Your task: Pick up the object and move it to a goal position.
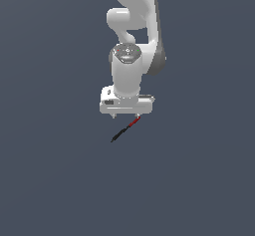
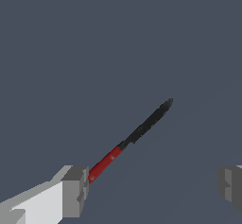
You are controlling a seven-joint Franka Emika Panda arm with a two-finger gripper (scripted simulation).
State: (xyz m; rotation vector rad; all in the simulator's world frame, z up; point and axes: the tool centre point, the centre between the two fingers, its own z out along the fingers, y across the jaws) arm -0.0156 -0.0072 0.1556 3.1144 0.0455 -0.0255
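None of the pickup looks done yet, by my reading — the gripper (image 1: 126, 115) hangs with its jaws spread wide, and in the wrist view the two fingertips (image 2: 75, 190) sit far apart with nothing clamped between them. The stick (image 1: 124, 129) lies on the grey floor (image 1: 50, 180) just below and ahead of the hand. Its red end reaches up to one fingertip, the one on the exterior view's right, and looks close to touching it; whether it truly touches I cannot tell. The black end points away from the hand, toward the exterior view's lower left.

Its long axis runs on a diagonal, so it slants across the gap between the fingers rather than lying square to it. Most of its length sits outside the gap. What is left, as I judge it: centre the hand over the stick, turn to suit the slant, close, lift and carry — no goal marker shows in either view.
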